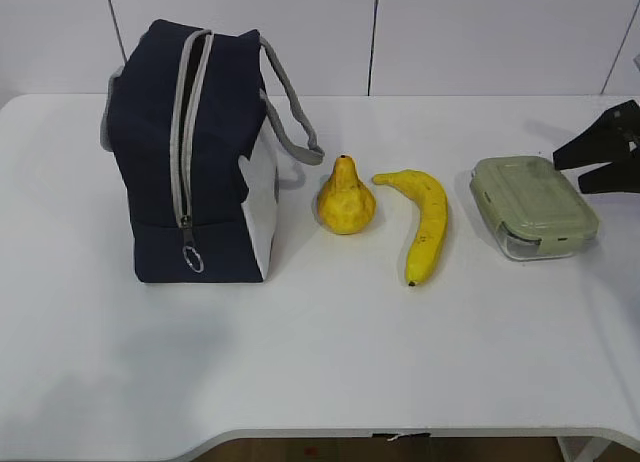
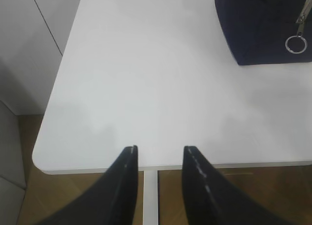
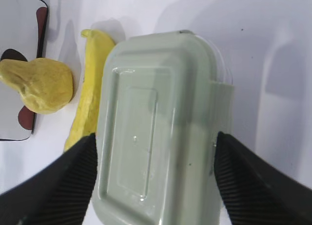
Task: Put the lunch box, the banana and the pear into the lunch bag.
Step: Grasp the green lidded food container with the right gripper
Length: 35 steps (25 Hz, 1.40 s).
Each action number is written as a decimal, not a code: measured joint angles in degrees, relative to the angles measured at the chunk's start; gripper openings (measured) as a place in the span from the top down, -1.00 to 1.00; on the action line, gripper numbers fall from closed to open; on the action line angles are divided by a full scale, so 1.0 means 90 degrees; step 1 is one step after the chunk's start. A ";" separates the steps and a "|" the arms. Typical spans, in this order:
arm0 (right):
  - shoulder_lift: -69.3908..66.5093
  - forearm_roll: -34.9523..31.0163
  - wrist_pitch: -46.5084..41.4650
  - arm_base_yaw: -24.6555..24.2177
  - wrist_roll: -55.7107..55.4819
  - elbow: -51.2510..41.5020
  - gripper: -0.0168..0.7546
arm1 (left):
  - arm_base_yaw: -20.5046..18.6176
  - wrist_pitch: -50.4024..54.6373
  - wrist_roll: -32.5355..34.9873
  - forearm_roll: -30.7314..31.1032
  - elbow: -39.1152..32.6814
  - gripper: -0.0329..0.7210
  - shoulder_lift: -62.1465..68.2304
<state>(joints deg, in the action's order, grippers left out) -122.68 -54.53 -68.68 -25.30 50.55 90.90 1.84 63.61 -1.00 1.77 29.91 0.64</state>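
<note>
On a white table [image 1: 320, 362], the zipped navy lunch bag [image 1: 190, 162], pear [image 1: 346, 199], banana [image 1: 425, 222] and green-lidded lunch box [image 1: 533, 204] stand in a row. The right gripper [image 3: 156, 171] is spread wide, above the lunch box's right edge; the left gripper [image 2: 158, 159] hangs parted, holding nothing. No writing is readable.

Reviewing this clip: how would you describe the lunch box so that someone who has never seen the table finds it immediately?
Start at the navy lunch bag on the left and go right past the pear and banana. The lunch box is last: a clear container with a sage-green lid, the only rectangular item.
</note>
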 joint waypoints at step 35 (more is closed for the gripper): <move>-0.0634 -0.0270 0.0038 -0.0039 0.0011 0.0011 -0.57 | 0.0000 0.0000 0.0000 0.0000 0.0000 0.27 0.0000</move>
<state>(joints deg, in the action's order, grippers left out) -128.39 -56.96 -68.34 -25.65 50.65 91.00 1.84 63.61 -1.00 1.77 29.91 0.64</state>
